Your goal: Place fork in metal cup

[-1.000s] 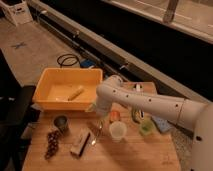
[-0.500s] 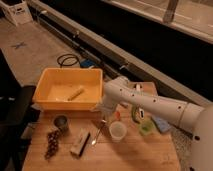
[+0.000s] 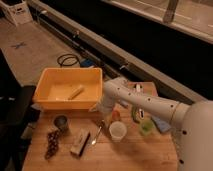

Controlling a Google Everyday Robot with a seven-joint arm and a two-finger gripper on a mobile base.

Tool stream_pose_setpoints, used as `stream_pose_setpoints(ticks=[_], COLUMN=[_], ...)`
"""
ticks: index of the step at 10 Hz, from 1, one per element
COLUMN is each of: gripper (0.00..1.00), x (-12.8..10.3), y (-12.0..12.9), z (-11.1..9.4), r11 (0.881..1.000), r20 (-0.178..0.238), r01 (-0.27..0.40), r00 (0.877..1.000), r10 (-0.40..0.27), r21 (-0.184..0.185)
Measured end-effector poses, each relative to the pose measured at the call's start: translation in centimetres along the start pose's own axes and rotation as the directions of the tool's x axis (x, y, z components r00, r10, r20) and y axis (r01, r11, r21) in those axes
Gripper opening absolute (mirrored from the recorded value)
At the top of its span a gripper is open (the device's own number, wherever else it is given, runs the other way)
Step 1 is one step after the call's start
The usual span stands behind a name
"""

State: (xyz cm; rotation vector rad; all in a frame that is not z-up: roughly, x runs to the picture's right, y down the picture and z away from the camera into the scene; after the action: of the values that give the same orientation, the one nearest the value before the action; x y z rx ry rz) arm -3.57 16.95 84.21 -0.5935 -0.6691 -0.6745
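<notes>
On the left of the wooden table, the metal cup stands upright just in front of the yellow bin, with a bunch of dark grapes near it and a small wrapped bar to their right. The fork lies flat on the table just right of that bar, well short of the cup and not yet picked up. The tool hangs just above the fork's far end, released and holding nothing. The likely trouble is the grasp. The fork is thin, lies flat and sits close to the bar, so a finger may land on the bar or skid off the handle and push the fork away. The whitish plastic cup and small orange cup stand just to the right, where a wrist swing could knock them over. Later, a tilted fork could clip the narrow cup's rim and tip it. The white arm reaches in from the right, bends at the wrist beside the bin's right corner, and points the tool down at the table.
</notes>
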Motion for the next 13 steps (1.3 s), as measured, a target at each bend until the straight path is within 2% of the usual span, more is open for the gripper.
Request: stream_pose_setpoints(ticks=[2, 5, 8, 10, 11, 13], gripper=[0.8, 0.8, 0.8, 0.8, 0.76, 0.57], x=[0.6, 2.9, 4.6, 5.2, 5.4, 5.4], y=[0.1, 2.7, 4.8, 5.3, 5.2, 4.8], z=[1.0, 1.4, 0.8, 0.5, 0.5, 0.7], r11=[0.999, 0.991, 0.982, 0.979, 0.979, 0.982], r20=[0.008, -0.002, -0.033, -0.05, -0.06, -0.087], r01=[-0.011, -0.073, -0.12, -0.135, -0.133, -0.109], r00=[1.0, 0.997, 0.993, 0.99, 0.99, 0.992], r10=[0.011, 0.073, 0.117, 0.129, 0.125, 0.096], r21=[-0.047, -0.112, -0.147, -0.15, -0.154, -0.152])
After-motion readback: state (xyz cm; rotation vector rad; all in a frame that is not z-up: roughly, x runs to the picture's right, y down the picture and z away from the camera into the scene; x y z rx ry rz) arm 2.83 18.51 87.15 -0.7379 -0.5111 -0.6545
